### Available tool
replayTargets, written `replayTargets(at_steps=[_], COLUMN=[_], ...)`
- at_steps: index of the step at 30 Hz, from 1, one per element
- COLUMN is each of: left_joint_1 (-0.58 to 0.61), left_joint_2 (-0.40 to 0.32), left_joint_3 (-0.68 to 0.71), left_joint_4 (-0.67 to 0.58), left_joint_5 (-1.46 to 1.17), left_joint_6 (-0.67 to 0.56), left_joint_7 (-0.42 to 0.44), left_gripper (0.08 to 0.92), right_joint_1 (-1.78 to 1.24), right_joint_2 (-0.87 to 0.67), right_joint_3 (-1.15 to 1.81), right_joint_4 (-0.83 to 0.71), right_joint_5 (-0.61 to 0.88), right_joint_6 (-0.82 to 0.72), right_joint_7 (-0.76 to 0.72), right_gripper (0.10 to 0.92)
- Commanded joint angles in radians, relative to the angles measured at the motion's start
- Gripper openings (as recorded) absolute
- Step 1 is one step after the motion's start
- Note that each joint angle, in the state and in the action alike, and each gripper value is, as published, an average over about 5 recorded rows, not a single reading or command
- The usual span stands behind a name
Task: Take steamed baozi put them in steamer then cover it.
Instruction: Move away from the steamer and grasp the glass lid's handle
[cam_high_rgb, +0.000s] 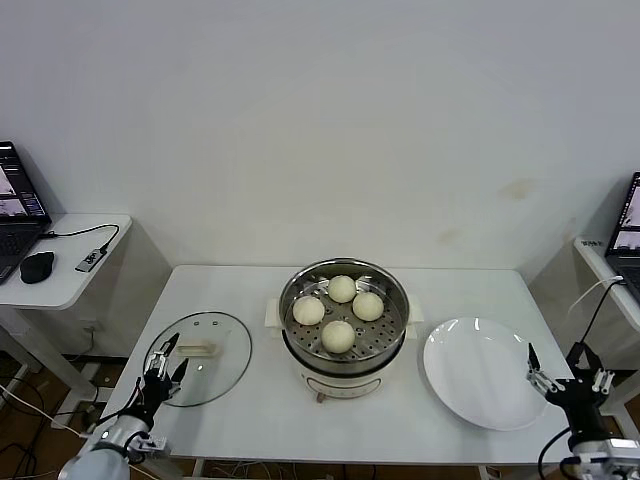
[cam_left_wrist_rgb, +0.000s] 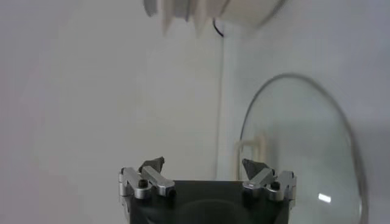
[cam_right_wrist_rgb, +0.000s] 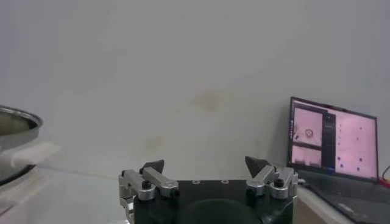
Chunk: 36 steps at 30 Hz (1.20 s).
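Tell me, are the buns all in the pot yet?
Yes. All four baozi sit on the steamer tray, and the white plate is bare. Nothing is held: the left tool is open by the glass cover, which lies on the table; the right tool is open beside the plate. Left: covering the steamer.

Bright, even overhead light fills the room, and shadows under the steamer (cam_high_rgb: 344, 318) stay soft. A small glare spot sits on the lid (cam_left_wrist_rgb: 304, 152). In the left wrist view, far things are blurred.
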<state>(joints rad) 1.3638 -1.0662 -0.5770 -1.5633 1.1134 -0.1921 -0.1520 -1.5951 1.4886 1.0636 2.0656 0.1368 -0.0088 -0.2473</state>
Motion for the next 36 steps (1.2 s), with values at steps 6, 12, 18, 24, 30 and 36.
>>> replayTargets(at_steps=[6,12,18,24,30,36], left_joint_1=[-0.164,-0.205,-0.245,-0.267,-0.274,-0.283], left_joint_2=[-0.002,-0.01,-0.013,-0.019,-0.017,-0.016], left_joint_3=[0.045,0.071,0.09,0.099,0.107,0.116], left_joint_4=[0.147,0.194,0.255,0.275,0.278,0.294], left_joint_5=[0.094,0.102,0.1,0.096,0.086,0.078], left_joint_6=[-0.003,-0.002,-0.006,-0.01,-0.012,-0.019], left_joint_7=[0.015,0.013,0.009,0.002,0.008,0.012], left_gripper=[0.823,0.823,0.823,0.823,0.823,0.757], right_joint_1=[-0.045,-0.048,-0.054,-0.061,-0.06,-0.063], right_joint_2=[0.048,0.055,0.06,0.066,0.076,0.082], right_joint_3=[-0.017,-0.025,-0.03,-0.046,-0.064,-0.08], right_joint_4=[0.061,0.067,0.066,0.071,0.067,0.066], right_joint_5=[0.025,0.018,0.008,-0.003,-0.018,-0.033], right_joint_6=[-0.017,-0.02,-0.016,-0.013,-0.009,-0.006], right_joint_7=[-0.011,-0.014,-0.016,-0.015,-0.016,-0.018], right_gripper=[0.823,0.823,0.823,0.823,0.823,0.823])
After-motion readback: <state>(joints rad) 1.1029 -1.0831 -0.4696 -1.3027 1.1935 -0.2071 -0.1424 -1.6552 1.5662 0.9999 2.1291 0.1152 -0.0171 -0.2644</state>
